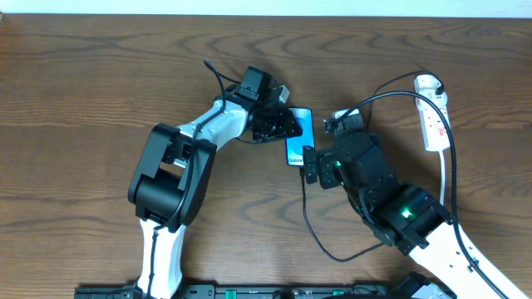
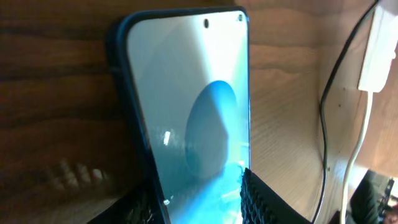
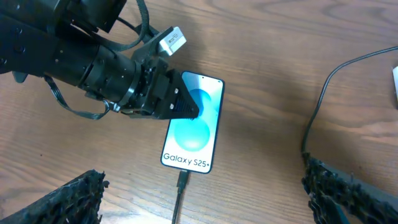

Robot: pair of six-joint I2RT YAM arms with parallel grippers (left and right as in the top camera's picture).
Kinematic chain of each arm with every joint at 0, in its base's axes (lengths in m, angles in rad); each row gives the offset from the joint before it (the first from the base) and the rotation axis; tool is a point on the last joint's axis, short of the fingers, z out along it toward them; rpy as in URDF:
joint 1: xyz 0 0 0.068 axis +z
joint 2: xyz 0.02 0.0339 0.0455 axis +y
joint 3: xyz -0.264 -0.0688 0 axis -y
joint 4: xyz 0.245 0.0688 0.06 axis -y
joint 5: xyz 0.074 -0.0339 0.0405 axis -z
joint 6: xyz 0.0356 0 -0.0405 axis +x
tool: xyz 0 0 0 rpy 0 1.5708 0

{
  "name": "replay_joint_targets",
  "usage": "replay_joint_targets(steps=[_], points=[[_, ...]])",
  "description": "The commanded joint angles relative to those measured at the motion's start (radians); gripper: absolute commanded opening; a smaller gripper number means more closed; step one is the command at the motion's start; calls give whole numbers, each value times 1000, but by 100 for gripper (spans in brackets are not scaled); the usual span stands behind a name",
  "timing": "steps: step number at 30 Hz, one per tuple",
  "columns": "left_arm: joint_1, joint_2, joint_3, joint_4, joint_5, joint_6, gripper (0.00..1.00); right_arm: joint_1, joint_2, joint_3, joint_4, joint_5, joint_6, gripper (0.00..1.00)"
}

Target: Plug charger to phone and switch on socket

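The phone (image 1: 301, 133) lies flat on the wooden table, its blue screen reading "Galaxy S25+" in the right wrist view (image 3: 193, 127). My left gripper (image 1: 278, 123) is part open over the phone, and its fingers flank the screen (image 2: 193, 112) in the left wrist view (image 2: 202, 208). The charger's black plug tip (image 3: 182, 180) sits in the phone's bottom edge, and its thin cable (image 1: 309, 220) loops toward me. My right gripper (image 3: 205, 199) is wide open and empty, just right of the plug (image 1: 320, 166). The socket (image 1: 432, 112) lies at the far right.
The black cable arcs from the socket's top end (image 1: 391, 87) under my right gripper. The thick white cord (image 1: 447, 178) runs down the right side. In the left wrist view a white block (image 2: 380, 50), a black cable (image 2: 323, 124) and a white cord (image 2: 356, 149) lie right of the phone.
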Motion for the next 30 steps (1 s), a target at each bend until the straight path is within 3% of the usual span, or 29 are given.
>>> replay_joint_targets(steps=[1, 4, 8, 12, 16, 23, 27, 29, 30], points=[[4, 79, -50, -35, -208, -48, 43, -9, 0, 19, -5, 16, 14, 99], [4, 79, -50, -34, -189, -15, 48, -9, 0, 19, -5, 16, 14, 99], [4, 79, -50, -19, -84, 117, 49, -9, 0, 19, -5, 16, 14, 99], [4, 79, -50, -14, -63, 145, 54, -9, 0, 19, -5, 16, 14, 99], [4, 79, -50, -15, -69, 131, 55, -9, 1, 19, -5, 16, 14, 99], [4, 79, -50, -27, -236, -76, 55, -9, 1, 19, -5, 16, 14, 99], [5, 79, -50, -27, -241, -82, 56, -9, 8, 19, -6, 16, 14, 99], [5, 79, -50, -26, -228, -59, 69, -9, 25, 19, -6, 16, 14, 99], [5, 79, -50, -23, -213, -34, 71, -9, 30, 19, -6, 16, 14, 99]])
